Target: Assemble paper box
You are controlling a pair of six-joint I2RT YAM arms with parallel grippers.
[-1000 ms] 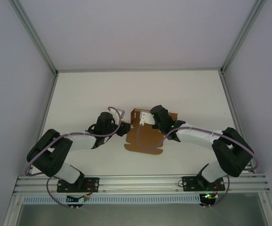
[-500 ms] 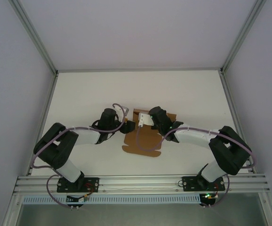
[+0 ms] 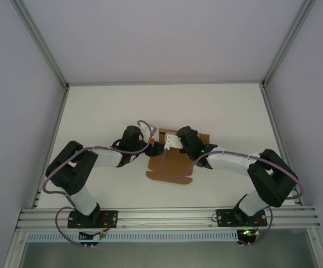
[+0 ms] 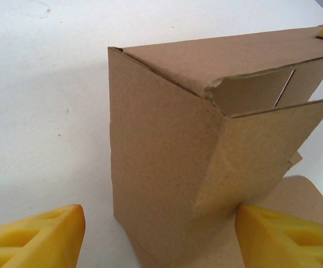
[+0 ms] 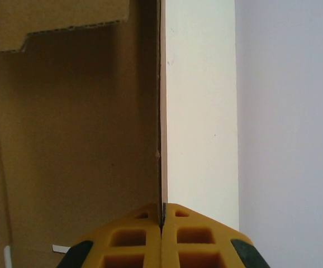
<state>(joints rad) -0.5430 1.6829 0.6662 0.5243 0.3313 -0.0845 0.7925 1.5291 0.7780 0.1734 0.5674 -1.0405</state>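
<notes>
Likely wall-raising: your right fingers pinch the paper box wall; left fingers, spread astride its corner, should close.

Both arms fold inward, elbows out, wrists almost meeting. The left arm carries the left jaws spread wide, yellow fingers well apart. The right arm has the right jaws pinched together on a paper box panel edge

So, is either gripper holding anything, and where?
The right gripper pinches the paper box by the thin edge of a raised panel. The left gripper is open, straddling a corner.
</notes>
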